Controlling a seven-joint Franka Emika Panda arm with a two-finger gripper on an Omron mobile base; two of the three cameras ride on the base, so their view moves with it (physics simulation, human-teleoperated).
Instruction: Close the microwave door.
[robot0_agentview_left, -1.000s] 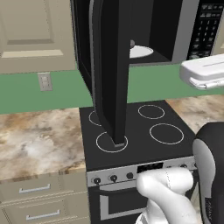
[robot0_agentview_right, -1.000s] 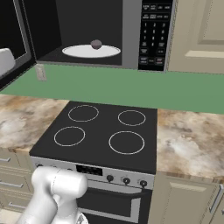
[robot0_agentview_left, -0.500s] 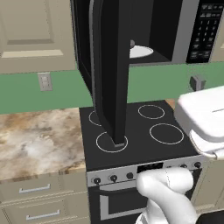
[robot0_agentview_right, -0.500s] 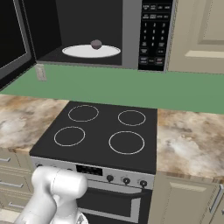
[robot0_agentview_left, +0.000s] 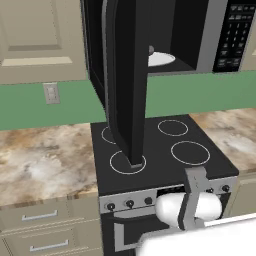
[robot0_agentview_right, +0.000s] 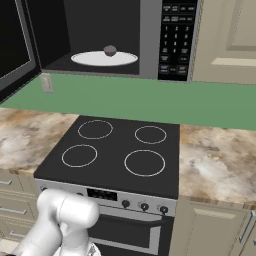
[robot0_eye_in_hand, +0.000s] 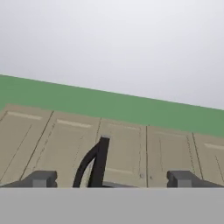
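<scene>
The glossy black rectangular microwave door (robot0_agentview_left: 127, 85) stands swung wide open, seen edge-on as a thick slab in the left base view, projecting forward over the black 4-ring stove (robot0_agentview_left: 160, 150); in the right base view its dark window shows at the far left. It hangs from the left side of the wide black box microwave (robot0_agentview_right: 115, 37) with grey-silver trim, whose cavity lies exposed with the white round plate (robot0_agentview_right: 104, 58) and a small dark lump on it, the black keypad (robot0_agentview_right: 175, 40) at its right.

Against 1 second ago the door has not shifted at all; what changed is the arm: the white link that crossed the right of the left base view then has dropped to the lower right of that view now. The two-finger gripper (robot0_eye_in_hand: 111, 178) looks up past beige panelled cabinet doors (robot0_eye_in_hand: 122, 148) toward a green wall band, the door's edge rising just ahead of it; its fingertips (robot0_eye_in_hand: 41, 178) stand well apart, released, grasping nothing.

So I judge the closing push has not begun; the arm is repositioning for contact.
</scene>
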